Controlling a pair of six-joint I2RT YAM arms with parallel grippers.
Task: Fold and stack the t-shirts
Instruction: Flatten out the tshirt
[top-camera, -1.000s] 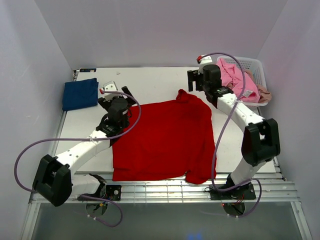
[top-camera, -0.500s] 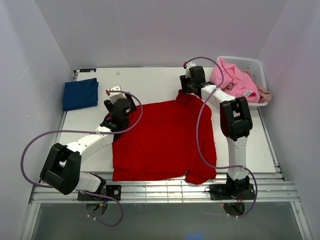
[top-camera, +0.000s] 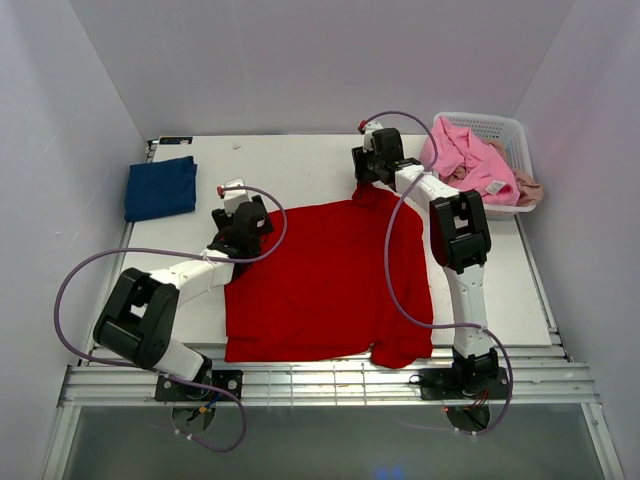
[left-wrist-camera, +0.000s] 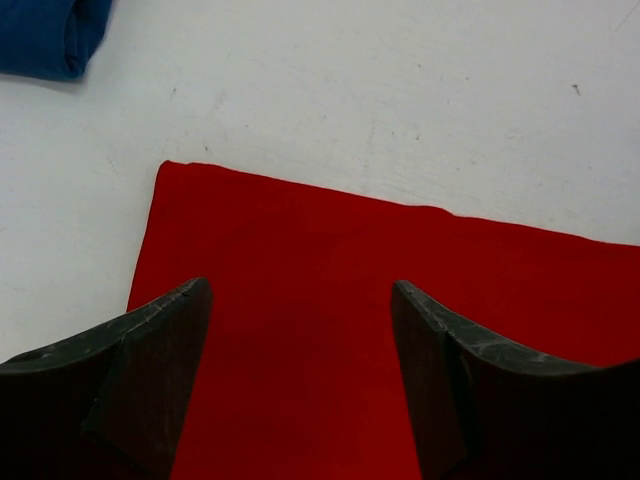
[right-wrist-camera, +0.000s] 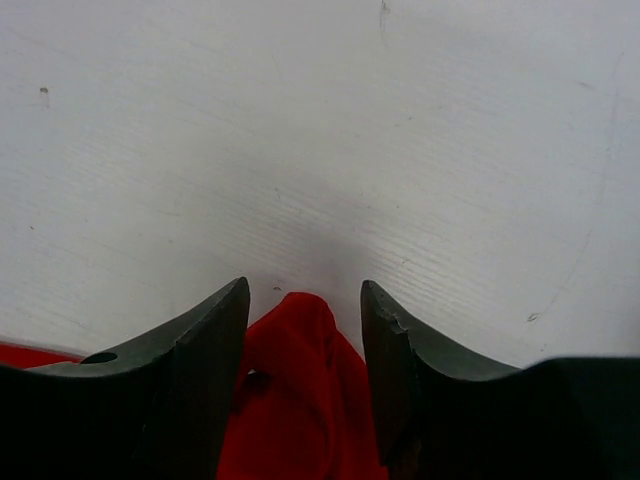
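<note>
The red t-shirt (top-camera: 330, 280) lies spread flat on the middle of the white table (top-camera: 300, 160). Its near hem runs along the near edge of the table, and at the near right corner the cloth is a little bunched.

Both arms reach forward to the far side of this shirt. The left gripper (left-wrist-camera: 300, 288) is over the far left corner. In the left wrist view its jaws stand wide apart, the red cloth lies smooth and flat between and under them, and nothing is held. I cannot tell if the fingertips already touch the cloth.

The right gripper (right-wrist-camera: 304, 290) is at the far right corner of the red t-shirt. In the right wrist view its jaws are about half closed, and a raised fold of the red cloth stands between them and fills the gap lower down, but they are still closing and not yet clamped on the shirt. Beyond the fingers there is only bare table.

Farther back on the left, the navy blue t-shirt (top-camera: 160, 187) lies folded near the far left corner of the table, well apart from the red one. At the far right stands a white lattice basket (top-camera: 500, 125). A crumpled pink t-shirt (top-camera: 465, 155) lies in it and hangs over its left rim, and a bit of a beige t-shirt (top-camera: 530, 190) shows at its right side.
</note>
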